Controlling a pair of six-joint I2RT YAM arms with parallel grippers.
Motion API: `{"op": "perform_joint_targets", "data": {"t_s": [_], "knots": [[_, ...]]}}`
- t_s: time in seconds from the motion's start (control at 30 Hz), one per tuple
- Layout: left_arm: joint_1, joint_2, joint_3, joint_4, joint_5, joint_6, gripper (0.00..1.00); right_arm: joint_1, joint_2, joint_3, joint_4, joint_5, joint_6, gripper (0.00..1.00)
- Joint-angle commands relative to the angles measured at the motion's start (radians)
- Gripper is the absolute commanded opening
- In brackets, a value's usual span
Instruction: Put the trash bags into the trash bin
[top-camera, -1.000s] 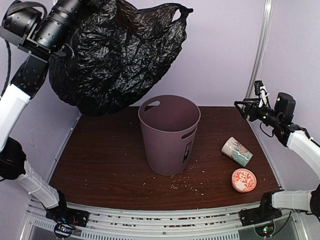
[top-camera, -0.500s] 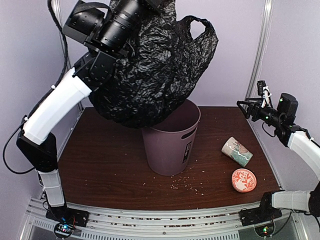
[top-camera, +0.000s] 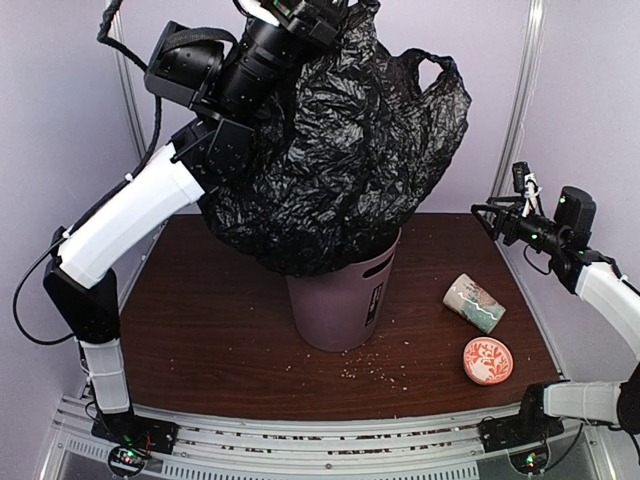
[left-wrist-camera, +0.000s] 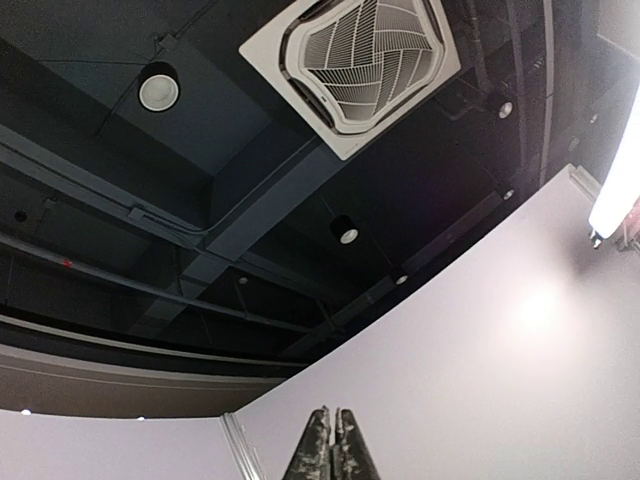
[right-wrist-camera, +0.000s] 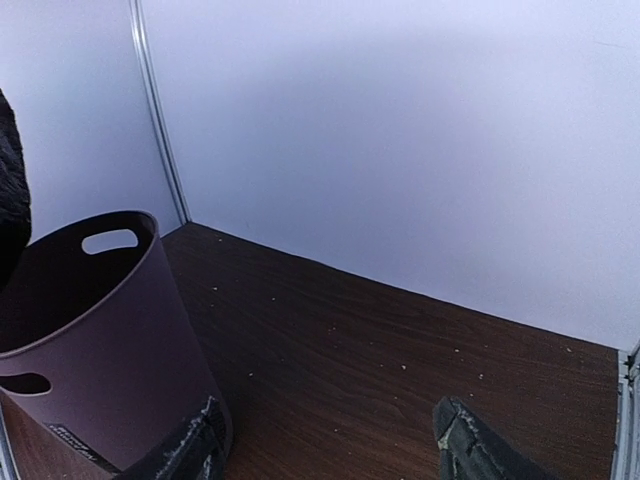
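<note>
A large crumpled black trash bag hangs from my left gripper at the top of the top view. Its bottom rests over the mouth of the mauve-brown trash bin, hiding the rim's left and back. In the left wrist view the left gripper points up at the ceiling with its fingers pressed together; the bag does not show there. My right gripper is open and empty, off to the right above the table. In the right wrist view the right gripper faces the bin, with a bag edge at the far left.
A patterned cream mug lies on its side on the brown table to the right of the bin. An orange patterned round disc lies in front of it. Small crumbs are scattered near the bin's base. Lilac walls close the back and sides.
My left arm has swung right, carrying the bag from the upper left to above the bin. The bag's bottom now covers the bin's mouth. The right arm has barely moved.
</note>
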Motion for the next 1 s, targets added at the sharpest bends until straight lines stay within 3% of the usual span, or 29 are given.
{"op": "perform_joint_targets", "data": {"t_s": [0.0,0.07,0.2,0.37,0.47,0.77,0.97], "knots": [[0.036,-0.074,-0.065,0.078,0.14,0.058,0.0,-0.008,-0.043,0.011,0.032,-0.19,0.061,0.73],[0.073,-0.074,-0.078,0.108,0.148,0.037,0.0,-0.007,-0.064,-0.014,0.104,-0.25,0.11,0.75],[0.134,-0.033,-0.13,0.335,0.12,-0.001,0.0,-0.006,-0.091,-0.026,0.118,-0.28,0.112,0.76],[0.199,0.123,0.09,0.344,0.027,-0.045,0.0,-0.006,-0.085,-0.02,0.085,-0.281,0.076,0.75],[0.21,0.169,0.115,0.455,0.002,-0.059,0.0,-0.006,-0.084,-0.017,0.078,-0.28,0.068,0.75],[0.219,0.144,0.133,0.477,-0.042,-0.03,0.0,-0.006,-0.086,-0.016,0.05,-0.252,0.03,0.75],[0.218,0.165,0.175,0.488,0.02,-0.119,0.0,-0.006,-0.077,-0.011,0.031,-0.225,0.013,0.75]]}}
